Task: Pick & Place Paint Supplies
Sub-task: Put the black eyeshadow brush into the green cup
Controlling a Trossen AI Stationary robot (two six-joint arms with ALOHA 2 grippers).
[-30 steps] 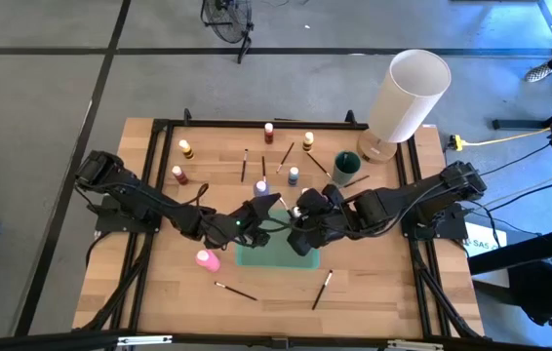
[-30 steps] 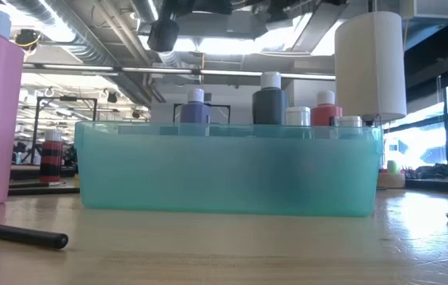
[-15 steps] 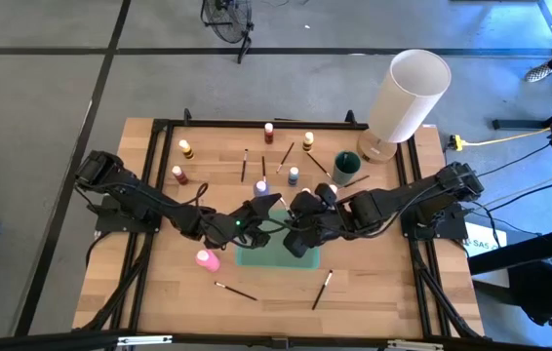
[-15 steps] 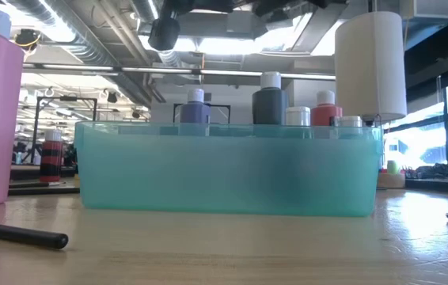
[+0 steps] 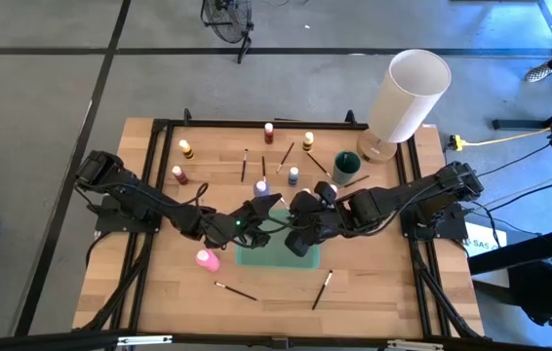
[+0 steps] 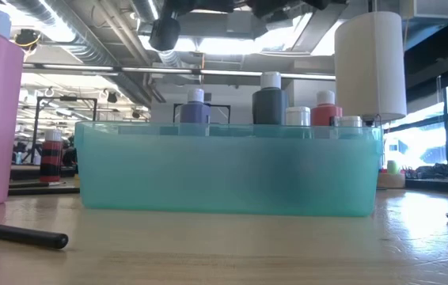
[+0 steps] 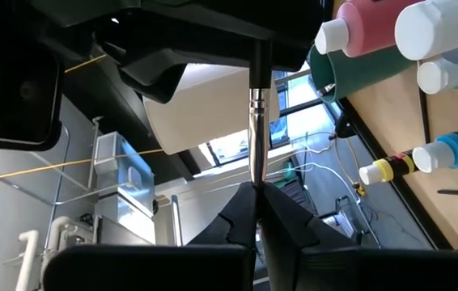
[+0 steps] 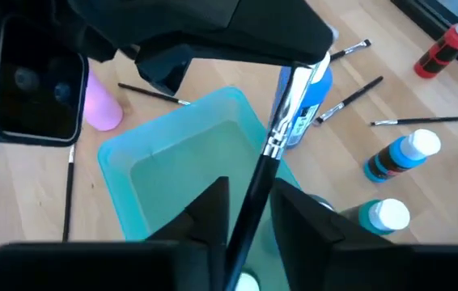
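Observation:
A thin paintbrush (image 7: 255, 121) with a dark handle and a silver ferrule spans between my two grippers, above the teal bin (image 5: 268, 255). My left gripper (image 7: 257, 194) is shut on one end, over the bin's far left corner. My right gripper (image 8: 249, 210) is closing on the handle, over the bin's far right part. Small paint bottles stand on the table: pink (image 5: 206, 259) left of the bin, purple (image 5: 260, 186) and blue (image 5: 294, 175) behind it, and red (image 5: 178, 175) and yellow-banded (image 5: 185, 148) ones farther back. Loose brushes (image 5: 236, 291) (image 5: 322, 290) lie in front. My left gripper pinches the brush's light bristle-side end (image 7: 254, 174), just past the ferrule, between its two fingertips. The fingers lie level and along the brush. The brush is lifted clear over the bin. My right gripper has the dark handle (image 8: 253, 190) between its two fingers. They slant down from the table's right. The handle runs out ahead of the fingers toward my left gripper.
A large white cylinder (image 5: 408, 93) stands at the far right corner, with a dark green cup (image 5: 345, 166) near it. More brushes (image 5: 245, 164) (image 5: 287, 154) lie among the far bottles. The near part of the table holds only the two loose brushes.
My right gripper has rolled a little about its own axis while staying over the bin. The left arm, the bin and the bottles have kept still.

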